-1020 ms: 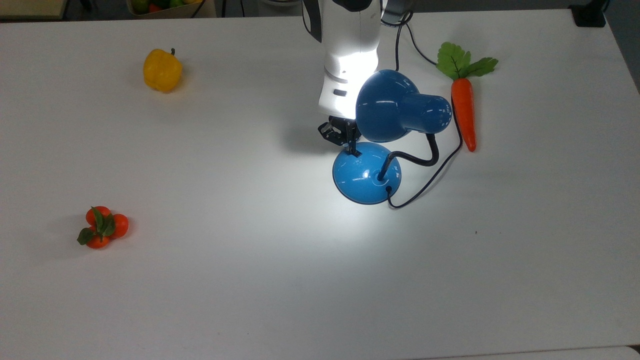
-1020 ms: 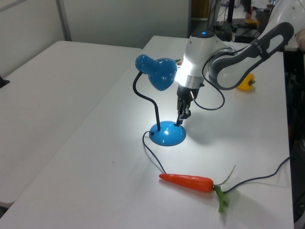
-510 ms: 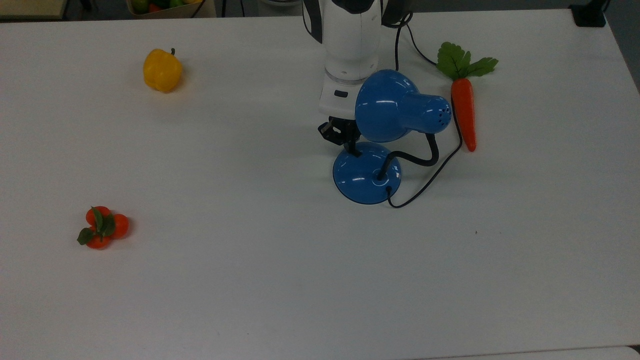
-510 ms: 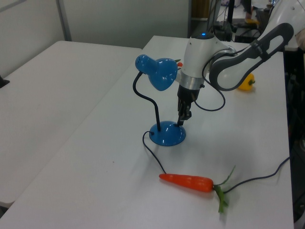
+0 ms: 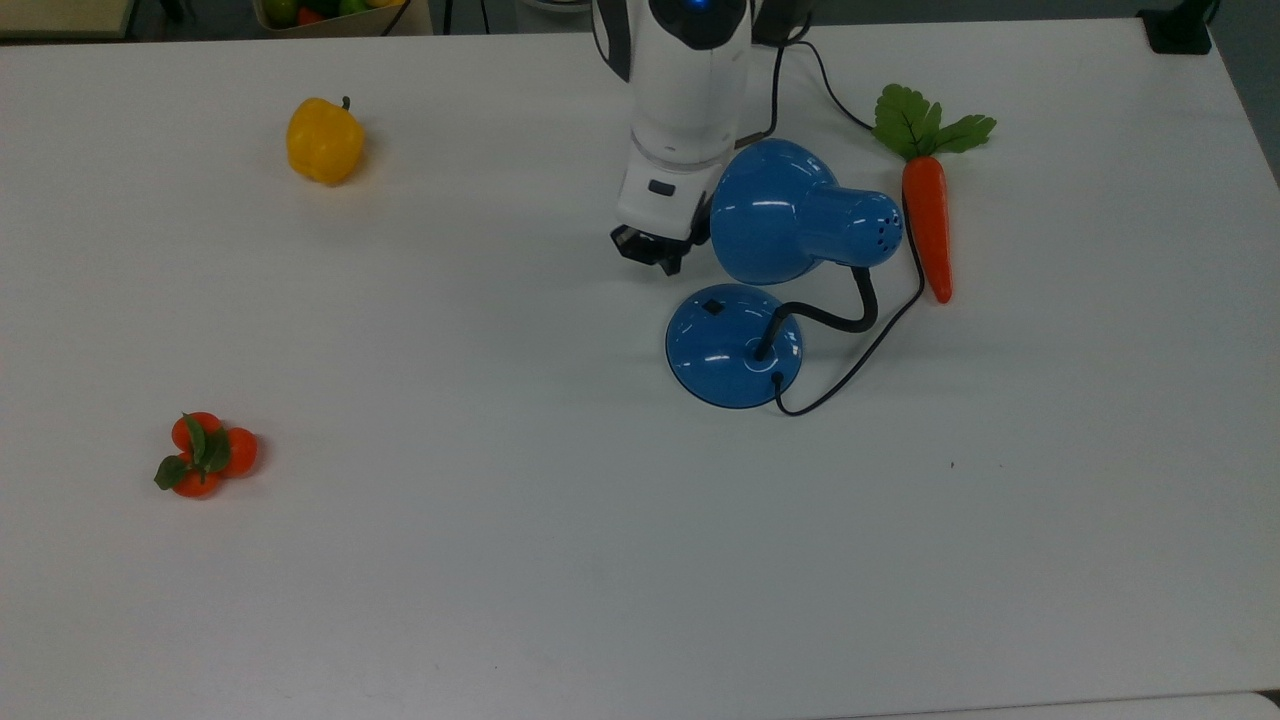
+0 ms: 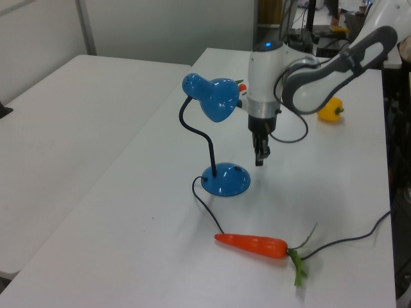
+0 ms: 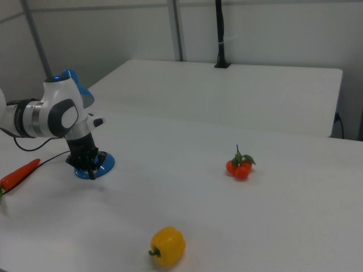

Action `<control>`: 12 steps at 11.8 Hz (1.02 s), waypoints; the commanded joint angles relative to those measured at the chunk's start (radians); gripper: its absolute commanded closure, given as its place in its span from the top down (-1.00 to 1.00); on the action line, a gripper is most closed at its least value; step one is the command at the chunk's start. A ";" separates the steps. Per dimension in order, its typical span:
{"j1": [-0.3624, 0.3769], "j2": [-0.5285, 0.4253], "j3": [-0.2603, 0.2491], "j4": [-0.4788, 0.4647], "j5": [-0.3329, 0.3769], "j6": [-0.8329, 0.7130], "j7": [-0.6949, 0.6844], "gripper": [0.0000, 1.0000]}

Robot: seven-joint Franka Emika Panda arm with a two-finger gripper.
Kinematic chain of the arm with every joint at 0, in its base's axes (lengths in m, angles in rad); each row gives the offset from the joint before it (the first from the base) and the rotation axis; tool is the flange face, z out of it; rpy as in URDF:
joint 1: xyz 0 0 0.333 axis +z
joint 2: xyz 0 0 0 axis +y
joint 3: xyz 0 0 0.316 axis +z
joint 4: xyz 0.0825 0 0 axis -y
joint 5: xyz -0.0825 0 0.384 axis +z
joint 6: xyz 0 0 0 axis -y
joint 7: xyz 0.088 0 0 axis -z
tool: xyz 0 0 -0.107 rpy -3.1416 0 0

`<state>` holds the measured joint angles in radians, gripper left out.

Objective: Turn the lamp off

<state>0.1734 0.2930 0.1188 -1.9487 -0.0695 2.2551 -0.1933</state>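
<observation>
The glossy blue desk lamp with the bell-shaped shade [image 5: 775, 212] stands near the middle of the white desk [image 5: 500, 560] and it's dark — no glow under the shade or on the desk. Its round domed base [image 5: 733, 345] has a small black switch [image 5: 712, 306] in plain sight in the top view, with a black gooseneck curling up to the shade. The robot's gripper [image 5: 655, 250] hangs just beside the shade, above the desk and clear of the base. The fingers look pressed close together in the left view [image 6: 259, 154], pinching nothing, though they're small and dark. In the right view the arm covers most of the lamp — just the base edge [image 7: 105, 164] and a bit of shade peek out.

Scattered well apart: an orange toy carrot with green leaves [image 5: 926, 205], a yellow toy bell pepper [image 5: 323, 140], and a cluster of small red tomatoes [image 5: 204, 455].
</observation>
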 commanded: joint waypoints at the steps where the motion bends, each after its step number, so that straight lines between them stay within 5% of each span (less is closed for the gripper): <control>1: -0.043 -0.063 -0.008 0.039 -0.062 -0.147 0.104 -1.00; 3: -0.080 -0.096 -0.007 0.094 -0.111 -0.283 0.146 -1.00; 9: -0.196 -0.216 -0.008 0.314 -0.084 -0.595 0.236 -0.83; 12: -0.230 -0.229 -0.013 0.401 -0.042 -0.641 0.236 -0.17</control>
<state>-0.0434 0.0644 0.1101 -1.6111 -0.1381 1.6591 0.0187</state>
